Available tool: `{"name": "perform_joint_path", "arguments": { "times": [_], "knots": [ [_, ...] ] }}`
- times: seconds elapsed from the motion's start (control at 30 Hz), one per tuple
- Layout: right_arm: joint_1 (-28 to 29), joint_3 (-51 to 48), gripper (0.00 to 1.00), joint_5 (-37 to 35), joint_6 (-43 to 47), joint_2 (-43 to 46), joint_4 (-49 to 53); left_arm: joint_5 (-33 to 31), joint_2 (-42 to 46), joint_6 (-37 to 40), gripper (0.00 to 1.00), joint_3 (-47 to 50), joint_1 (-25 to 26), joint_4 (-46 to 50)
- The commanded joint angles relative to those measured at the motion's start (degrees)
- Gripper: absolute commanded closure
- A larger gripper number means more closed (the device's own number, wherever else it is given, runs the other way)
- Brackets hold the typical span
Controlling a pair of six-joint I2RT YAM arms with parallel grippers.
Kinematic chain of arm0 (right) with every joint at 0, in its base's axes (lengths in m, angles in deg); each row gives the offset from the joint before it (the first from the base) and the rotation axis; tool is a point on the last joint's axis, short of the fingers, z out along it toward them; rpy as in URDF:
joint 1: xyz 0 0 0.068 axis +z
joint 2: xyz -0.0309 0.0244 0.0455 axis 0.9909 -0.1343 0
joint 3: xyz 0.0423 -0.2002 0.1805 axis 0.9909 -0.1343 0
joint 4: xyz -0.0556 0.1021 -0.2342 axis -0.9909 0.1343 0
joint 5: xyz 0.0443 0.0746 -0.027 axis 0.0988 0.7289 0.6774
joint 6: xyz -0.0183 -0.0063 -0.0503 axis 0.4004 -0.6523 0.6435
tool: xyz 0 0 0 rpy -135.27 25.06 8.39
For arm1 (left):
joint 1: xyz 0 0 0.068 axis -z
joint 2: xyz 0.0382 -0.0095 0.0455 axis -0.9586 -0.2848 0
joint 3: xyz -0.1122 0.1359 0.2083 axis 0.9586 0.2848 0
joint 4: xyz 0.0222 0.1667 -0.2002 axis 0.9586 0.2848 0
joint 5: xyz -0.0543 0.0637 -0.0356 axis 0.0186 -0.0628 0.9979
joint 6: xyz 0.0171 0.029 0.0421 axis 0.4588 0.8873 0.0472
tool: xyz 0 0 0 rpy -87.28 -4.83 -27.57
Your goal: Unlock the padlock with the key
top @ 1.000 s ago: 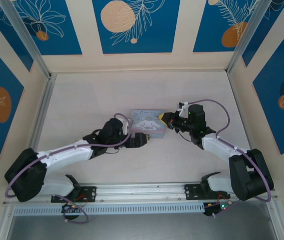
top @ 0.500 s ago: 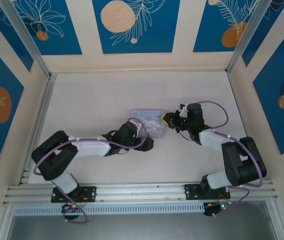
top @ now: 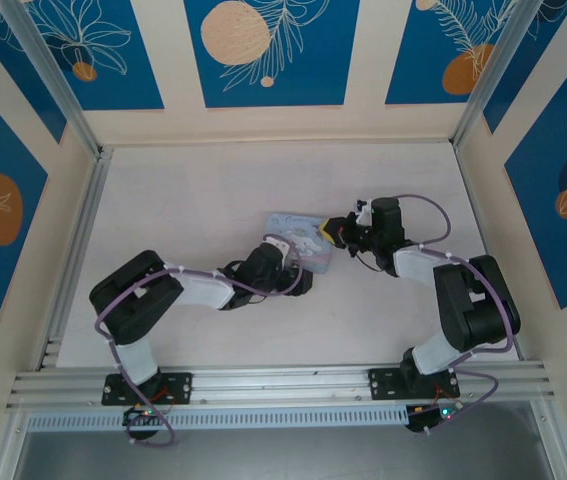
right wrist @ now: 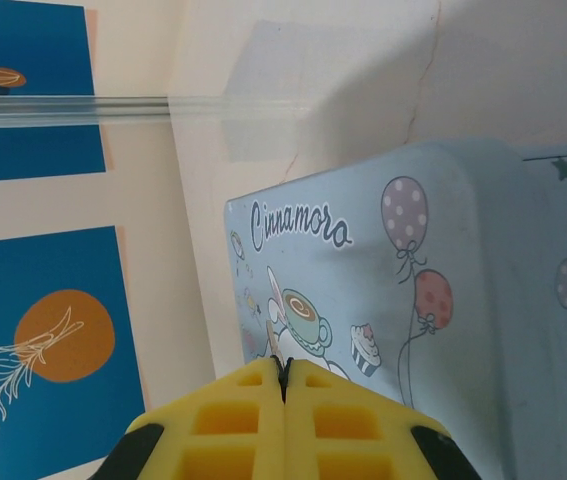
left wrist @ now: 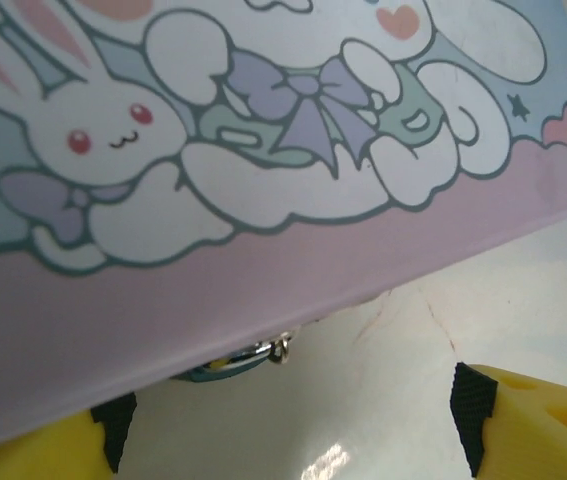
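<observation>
The padlock (left wrist: 225,364) peeks out as a small bluish body with a silver shackle ring from under the front edge of the light-blue cartoon tin (left wrist: 293,160). My left gripper (left wrist: 283,445) is open, its yellow fingers (left wrist: 548,415) spread wide just in front of the padlock, touching nothing. From above, the left gripper (top: 299,283) sits at the tin's (top: 296,240) near side and the right gripper (top: 335,233) at its right end. The right gripper (right wrist: 283,366) is shut, with a thin pale tan sliver, the key (right wrist: 271,338), poking from its tips toward the tin's side (right wrist: 403,300).
Pale tabletop (top: 193,200) surrounds the tin. Blue patterned walls and aluminium posts (top: 73,120) ring the workspace. A rail (top: 283,380) runs along the near edge by both arm bases.
The left arm has folded up, its elbow swinging right, and its gripper has slid right along the tin's near side. The right arm has drawn in, its gripper edging up-left. The tin turned slightly.
</observation>
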Motion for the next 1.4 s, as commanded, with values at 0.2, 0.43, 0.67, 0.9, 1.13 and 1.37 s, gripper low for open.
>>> {"name": "perform_joint_path", "arguments": {
  "times": [0.2, 0.43, 0.67, 0.9, 1.13, 1.37],
  "knots": [
    [-0.5, 1.4, 1.00, 1.8, 0.6, -2.1, -0.7, 4.0, -3.9, -6.1, 0.17, -2.3, 0.8, -10.6],
    [-0.5, 0.9, 1.00, 1.7, 0.7, -2.2, -1.0, 5.8, -4.2, -12.7, 0.17, -1.0, 0.7, -17.3],
    [-0.7, 0.7, 1.00, 2.1, 0.6, -2.3, -1.3, 3.7, -6.3, -15.4, 0.17, -0.7, 0.9, -17.8],
    [-0.7, 0.6, 1.00, 2.6, 0.4, -2.3, -1.8, -1.1, -7.6, -13.7, 0.18, -1.4, 1.9, -12.9],
    [-0.9, 0.5, 1.00, 2.9, 0.5, -2.3, -1.7, -2.3, -8.6, -8.6, 0.18, -4.8, 3.3, -8.1],
    [-1.0, 0.3, 1.00, 3.0, 0.5, -2.8, -2.1, 2.0, -7.4, -13.6, 0.21, -4.8, 3.5, -16.4]
  ]
}}
